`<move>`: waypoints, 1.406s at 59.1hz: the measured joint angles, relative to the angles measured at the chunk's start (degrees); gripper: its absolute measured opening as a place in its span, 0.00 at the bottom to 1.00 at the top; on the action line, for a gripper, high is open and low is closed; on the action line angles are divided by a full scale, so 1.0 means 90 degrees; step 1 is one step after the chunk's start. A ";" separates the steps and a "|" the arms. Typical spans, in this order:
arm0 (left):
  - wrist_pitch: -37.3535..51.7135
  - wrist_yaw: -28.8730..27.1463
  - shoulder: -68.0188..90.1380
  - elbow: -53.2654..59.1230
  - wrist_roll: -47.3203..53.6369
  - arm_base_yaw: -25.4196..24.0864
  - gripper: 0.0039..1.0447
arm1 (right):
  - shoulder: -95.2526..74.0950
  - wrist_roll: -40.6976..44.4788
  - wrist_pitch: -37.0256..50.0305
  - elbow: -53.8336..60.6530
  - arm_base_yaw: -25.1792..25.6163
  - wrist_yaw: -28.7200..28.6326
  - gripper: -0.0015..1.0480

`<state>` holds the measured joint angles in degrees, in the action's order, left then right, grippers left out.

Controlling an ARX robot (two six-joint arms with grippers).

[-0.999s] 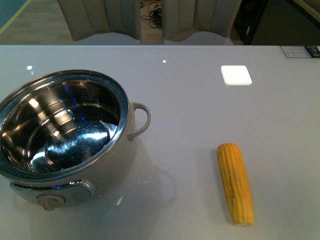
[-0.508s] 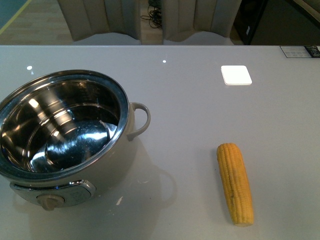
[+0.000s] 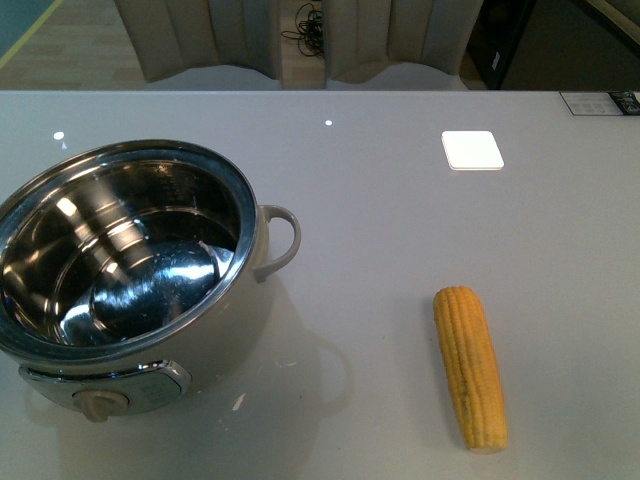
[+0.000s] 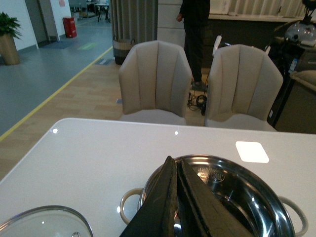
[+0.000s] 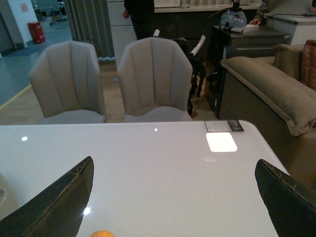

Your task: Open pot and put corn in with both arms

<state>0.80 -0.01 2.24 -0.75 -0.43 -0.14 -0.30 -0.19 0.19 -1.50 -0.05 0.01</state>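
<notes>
Pot (image 3: 243, 300) sits on the grey table (image 3: 400, 220) on the robot's left side, dial facing the robot. It is uncovered, and its steel inside is bare with nothing in it. The glass lid (image 4: 44, 223) lies flat on the table beside the pot; it shows only in the left wrist view, out of frame in the front view. The opening step is judged complete. Corn (image 3: 470, 365) lies on the table on the robot's right, well apart from the pot, near the front edge, its long axis pointing roughly away from the robot. Neither arm shows in the front view. Left gripper (image 4: 174, 160) is held level, short of the pot, with its fingers pressed together, holding nothing. Right gripper (image 5: 174, 163) has its fingers spread wide and is empty. Only an end of the corn (image 5: 101, 233) peeks in at the edge of its view, so the cob is not yet between the fingers. What is left: grasp the corn, carry it across to the pot and release it inside. Roughly half of the task is done.
</notes>
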 joint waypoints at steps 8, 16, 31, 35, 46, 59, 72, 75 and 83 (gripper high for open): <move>-0.0068 0.0000 -0.0199 0.0000 0.0000 0.0000 0.03 | 0.0002 0.0000 0.0000 0.0000 0.0000 0.0000 0.91; -0.0080 0.0000 -0.0209 0.0000 -0.0002 0.0000 0.09 | 0.0002 0.0000 -0.0002 0.0000 0.0000 0.0000 0.91; -0.0080 0.0000 -0.0209 0.0000 -0.0002 0.0000 0.55 | 0.0002 0.0000 0.0000 0.0000 0.0000 0.0000 0.91; -0.0083 0.0000 -0.0209 0.0000 -0.0002 0.0000 0.67 | 0.0002 0.0000 0.0000 0.0000 0.0000 0.0000 0.91; -0.0083 0.0000 -0.0209 0.0000 0.0007 0.0000 0.95 | 0.0002 0.0000 -0.0002 0.0000 0.0000 0.0000 0.91; -0.0083 0.0000 -0.0209 0.0000 0.0015 0.0000 0.93 | -0.0379 -0.0177 -0.0821 -0.0291 -0.0078 0.0233 0.91; -0.0090 0.0000 -0.0216 0.0000 0.0015 0.0000 0.93 | -0.4065 -0.0986 -0.2754 -0.1309 -0.0685 0.0551 0.91; -0.0090 0.0000 -0.0216 0.0000 0.0015 0.0000 0.93 | -0.4673 -0.1083 -0.2327 -0.1343 -0.0894 0.0549 0.91; -0.0090 0.0002 -0.0216 0.0000 0.0015 0.0000 0.93 | -0.6198 -0.1115 -0.1202 -0.1506 -0.1314 0.0539 0.91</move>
<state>-0.01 0.01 0.30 -0.75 -0.30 -0.14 -56.07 -10.22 -10.63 -15.05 -11.88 4.86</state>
